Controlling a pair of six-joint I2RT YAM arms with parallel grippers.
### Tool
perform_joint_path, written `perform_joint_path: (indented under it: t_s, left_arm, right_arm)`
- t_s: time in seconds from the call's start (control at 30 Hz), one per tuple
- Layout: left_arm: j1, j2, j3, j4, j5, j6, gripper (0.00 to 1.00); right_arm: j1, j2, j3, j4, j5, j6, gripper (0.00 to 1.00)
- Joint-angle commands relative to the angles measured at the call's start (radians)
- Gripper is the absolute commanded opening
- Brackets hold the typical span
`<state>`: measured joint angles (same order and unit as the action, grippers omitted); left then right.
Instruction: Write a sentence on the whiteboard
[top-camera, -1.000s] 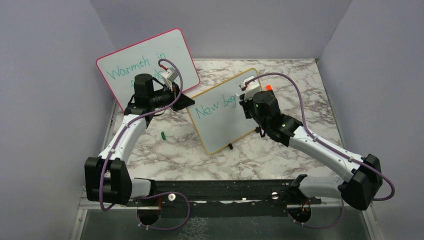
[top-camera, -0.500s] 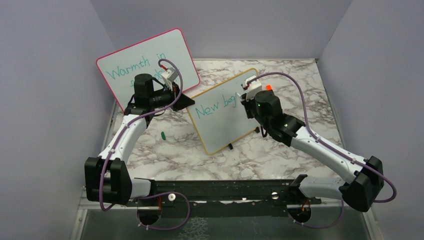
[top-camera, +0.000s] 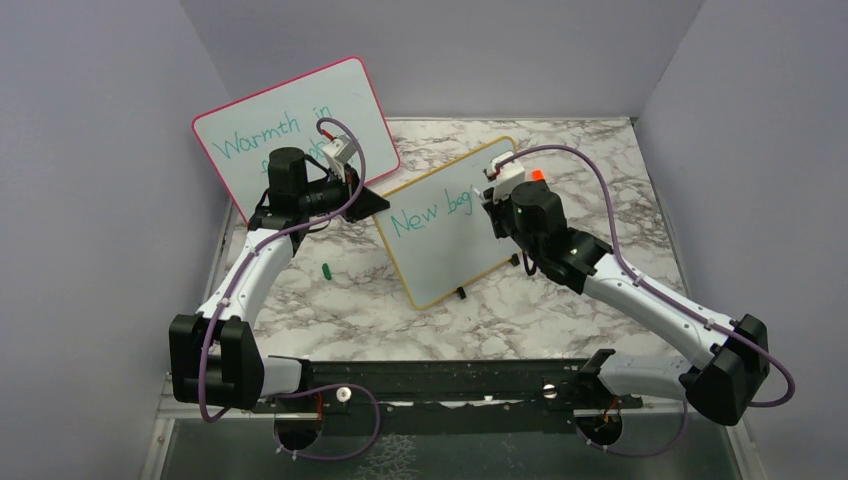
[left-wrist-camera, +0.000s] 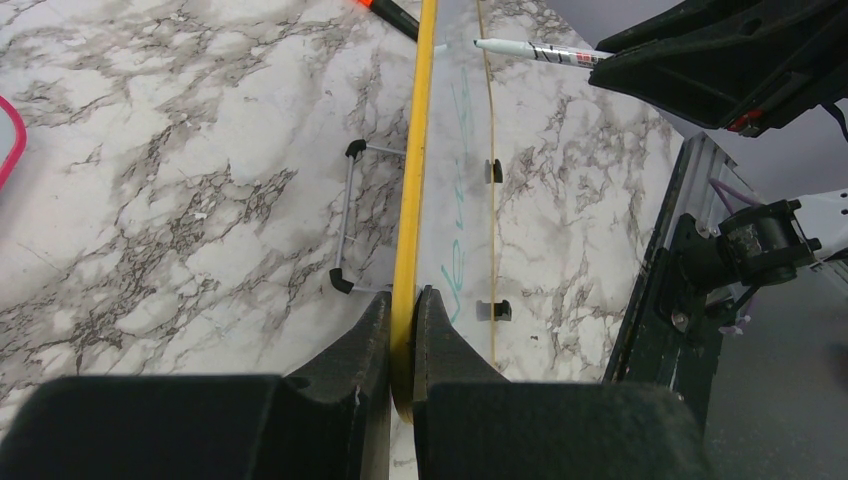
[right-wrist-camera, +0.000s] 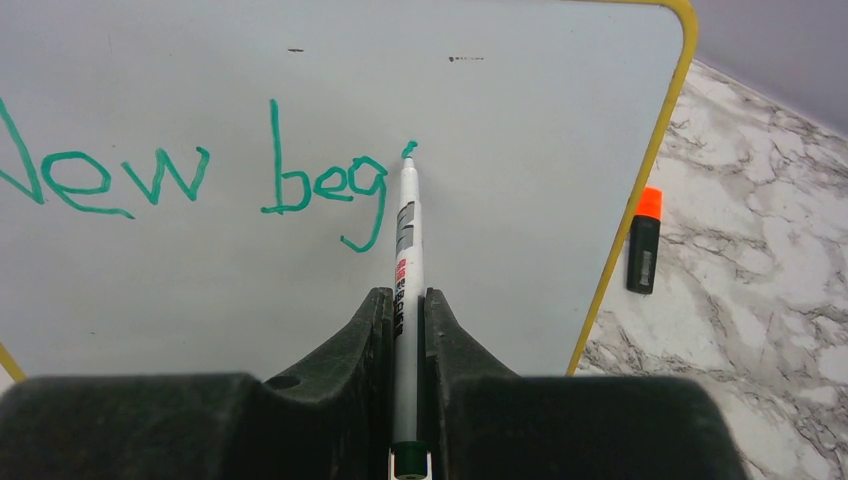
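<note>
Gray-and-white marble covers the tabletop (top-camera: 340, 310), with pale purple walls around it. The right end effector (right-wrist-camera: 405, 300) is squeezed shut on a white marker (right-wrist-camera: 406, 230), which sticks straight out past its tips. The marker's green tip touches the whiteboard (right-wrist-camera: 560, 120) right in front, at a small green dot just after the letters "New beg" of the sentence (right-wrist-camera: 274, 160). Off to the right of this end effector, past the board's yellow frame, an orange-capped marker (right-wrist-camera: 643, 240) lies on the tabletop. The left end effector (left-wrist-camera: 402, 305) is pinched tight on the yellow edge of the whiteboard, which stands on small black feet and stretches away from its tips. Behind the left end effector stands a pink-framed board (top-camera: 300, 95) with green words. A small green thing (top-camera: 326, 270) lies on the tabletop near the left arm.
</note>
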<state>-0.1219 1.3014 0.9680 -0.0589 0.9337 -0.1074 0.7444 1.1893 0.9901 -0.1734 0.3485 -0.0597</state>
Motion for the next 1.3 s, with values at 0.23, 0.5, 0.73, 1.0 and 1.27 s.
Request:
perform_joint_path:
  t_s: [0.23, 0.5, 0.73, 1.0, 1.27]
  left_arm:
    - [-0.014, 0.027, -0.014, -0.073, -0.087, 0.083, 0.00]
    - [-0.013, 0.028, -0.014, -0.073, -0.088, 0.083, 0.00]
    - [-0.014, 0.029, -0.014, -0.073, -0.088, 0.083, 0.00]
    - [-0.013, 0.027, -0.014, -0.073, -0.090, 0.083, 0.00]
    - [-0.014, 0.025, -0.014, -0.073, -0.093, 0.083, 0.00]
  right_arm:
    - [-0.005, 0.028, -0.004, 0.017, -0.022, 0.007, 0.00]
    - [-0.005, 0.038, -0.005, -0.002, -0.022, 0.008, 0.00]
    - [-0.005, 0.021, -0.007, -0.047, -0.027, 0.021, 0.00]
    - [-0.005, 0.015, -0.023, -0.079, -0.033, 0.035, 0.00]
    - [-0.005, 0.002, -0.022, -0.069, -0.035, 0.037, 0.00]
